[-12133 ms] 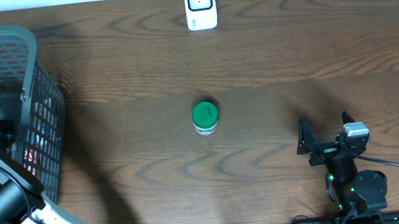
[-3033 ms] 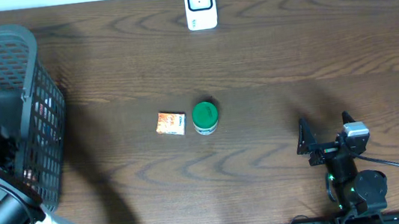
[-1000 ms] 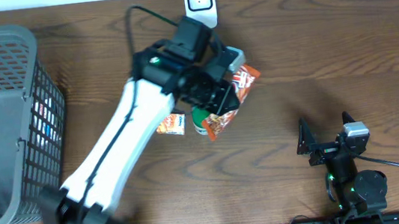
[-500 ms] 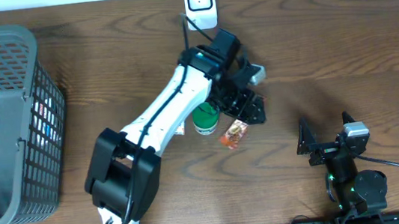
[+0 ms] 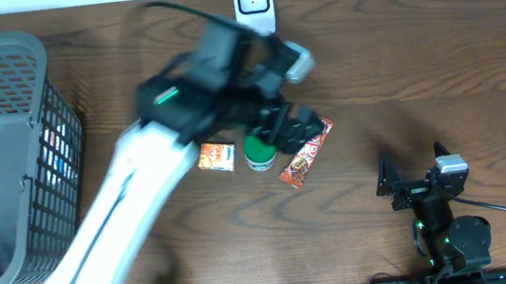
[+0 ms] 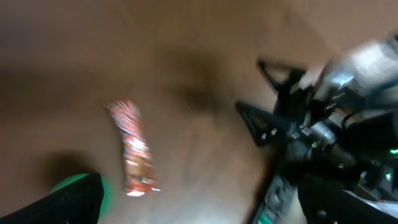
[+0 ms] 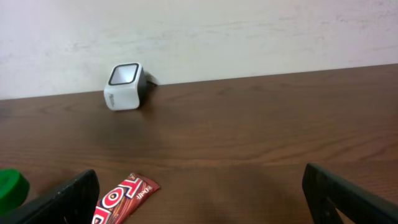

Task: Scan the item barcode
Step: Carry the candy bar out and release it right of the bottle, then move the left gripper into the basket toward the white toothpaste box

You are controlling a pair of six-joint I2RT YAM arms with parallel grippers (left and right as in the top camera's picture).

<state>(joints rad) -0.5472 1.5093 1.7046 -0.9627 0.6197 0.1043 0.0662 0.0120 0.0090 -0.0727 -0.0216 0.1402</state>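
**tabletop_tom:** Snack bar [image 5: 305, 151]: red-orange wrapper, flat on the wooden surface [image 5: 434, 54], lying diagonally just beside the green-lidded jar [image 5: 260, 149] on the right arm's side; small gap to the jar, going by the right wrist view; lying free, not gripped. Any read on the pincers?

**yam_fan:** Left pincer [image 5: 291, 126] above the jar and the bar's upper end, badly smeared in the overhead shot; spread wide though, judging by its own camera, fingers [image 6: 68, 202] out at the bottom corners of the frame, not pinching anything. Right pincer [image 7: 199, 202] spread wide too, empty, well above the wood near the front edge, well apart from the bar.

**tabletop_tom:** And the scanner [image 5: 255, 5]?

**yam_fan:** White, upright at the far edge, well apart from the bar; dark window showing from above. Small orange box [image 5: 217, 156] just on the jar's other side; grey mesh basket [image 5: 51, 127] off on the left arm's side, a few packets showing through the mesh.
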